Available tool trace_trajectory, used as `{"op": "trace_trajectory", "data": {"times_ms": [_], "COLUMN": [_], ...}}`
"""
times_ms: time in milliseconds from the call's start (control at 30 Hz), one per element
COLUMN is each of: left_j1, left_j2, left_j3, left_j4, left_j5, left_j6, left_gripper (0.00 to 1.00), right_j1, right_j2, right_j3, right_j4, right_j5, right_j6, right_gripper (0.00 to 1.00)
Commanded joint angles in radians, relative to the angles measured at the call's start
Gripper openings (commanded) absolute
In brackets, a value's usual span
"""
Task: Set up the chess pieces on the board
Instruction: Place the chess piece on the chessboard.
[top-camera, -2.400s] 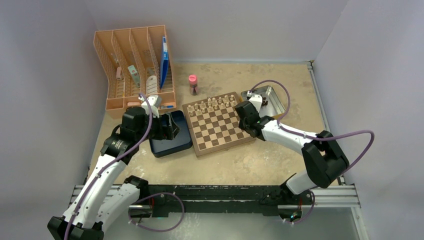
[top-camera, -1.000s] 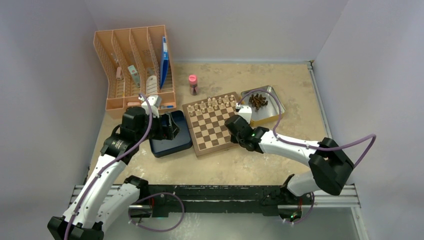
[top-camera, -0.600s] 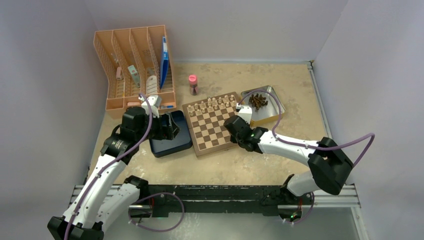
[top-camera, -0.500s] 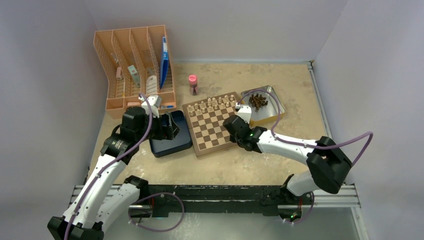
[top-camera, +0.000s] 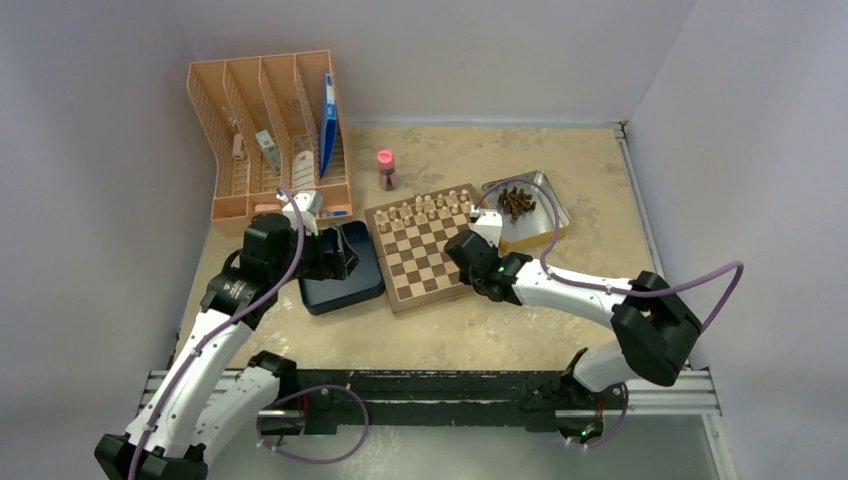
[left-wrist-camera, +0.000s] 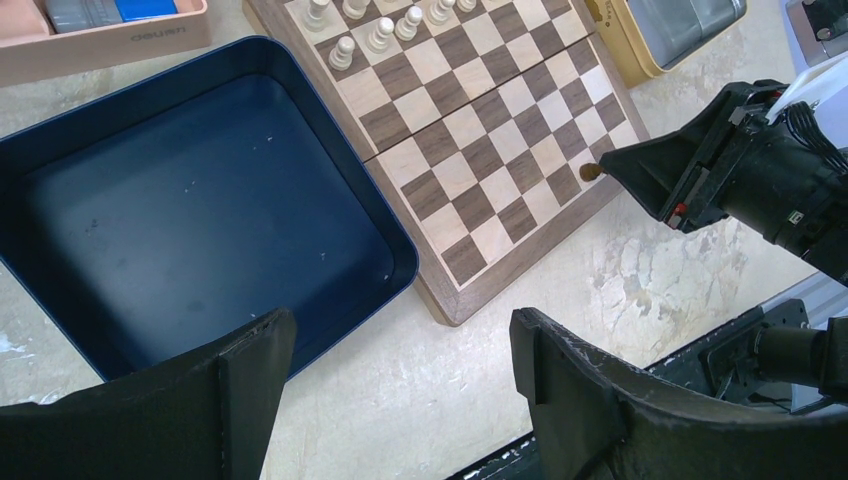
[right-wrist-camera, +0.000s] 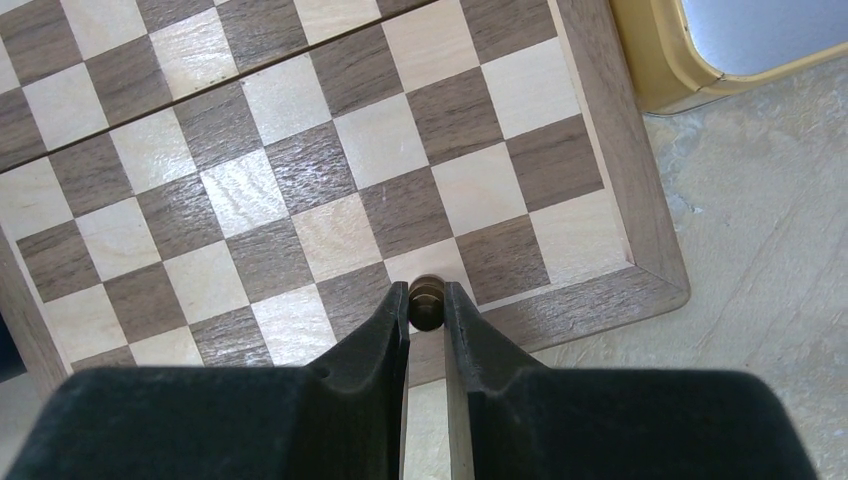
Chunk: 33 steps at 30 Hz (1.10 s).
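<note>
The right gripper (right-wrist-camera: 427, 292) is now hanging over the near edge of the board (right-wrist-camera: 330, 240), having swung across from the metal tray (top-camera: 556, 206) where it was reaching a couple of seconds back. It is clenching a dark chess piece (right-wrist-camera: 427, 306) between its fingertips; the piece is sitting above the last row of squares, just where a light square meets the wooden border, a little in from the near right corner. Whether its base is touching the wood cannot be told.

This is looking like a dark piece being brought to its home row. The near rows are lying bare, the cream pieces (top-camera: 425, 210) are standing along the far side, and the remaining dark pieces (top-camera: 515, 201) are lying heaped in the tray, so most of the job is waiting. The left gripper (left-wrist-camera: 400, 345) is staying put over the blue box (left-wrist-camera: 200, 200), jaws spread and holding nothing.

Room is being generous here: the squares around the carried piece are standing open; the border is running just under the fingers with the table (top-camera: 500, 330) beyond; the box is lying just beside the board's left edge and the tray close by its far right corner, both well apart from the piece.
</note>
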Motion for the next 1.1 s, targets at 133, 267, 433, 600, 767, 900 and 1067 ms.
{"op": "trace_trajectory", "data": {"times_ms": [133, 267, 433, 600, 767, 900, 1067], "left_j1": [0.005, 0.006, 0.005, 0.005, 0.005, 0.005, 0.005], "left_j2": [-0.017, -0.019, -0.014, -0.014, -0.011, -0.007, 0.002], "left_j3": [0.012, 0.011, 0.012, 0.014, 0.016, 0.019, 0.014], "left_j4": [0.029, 0.029, 0.027, 0.025, 0.013, 0.017, 0.031], "left_j5": [0.007, 0.003, -0.006, -0.007, -0.039, -0.021, 0.019], "left_j6": [-0.007, -0.007, -0.008, -0.01, -0.022, -0.016, -0.001], "left_gripper": [0.79, 0.79, 0.79, 0.79, 0.91, 0.95, 0.95], "right_j1": [0.004, 0.005, 0.005, 0.004, 0.004, -0.018, -0.12], "right_j2": [-0.005, 0.002, 0.003, -0.008, -0.019, -0.002, 0.021], "right_j3": [0.012, 0.021, 0.035, 0.06, 0.117, 0.195, 0.273], "right_j4": [-0.04, -0.032, -0.023, -0.041, -0.07, -0.066, -0.013], "right_j5": [0.031, 0.032, 0.022, 0.023, 0.027, 0.086, 0.092], "right_j6": [0.012, 0.005, -0.006, -0.01, -0.034, -0.085, -0.182], "right_gripper": [0.25, 0.34, 0.38, 0.42, 0.51, 0.52, 0.5]}}
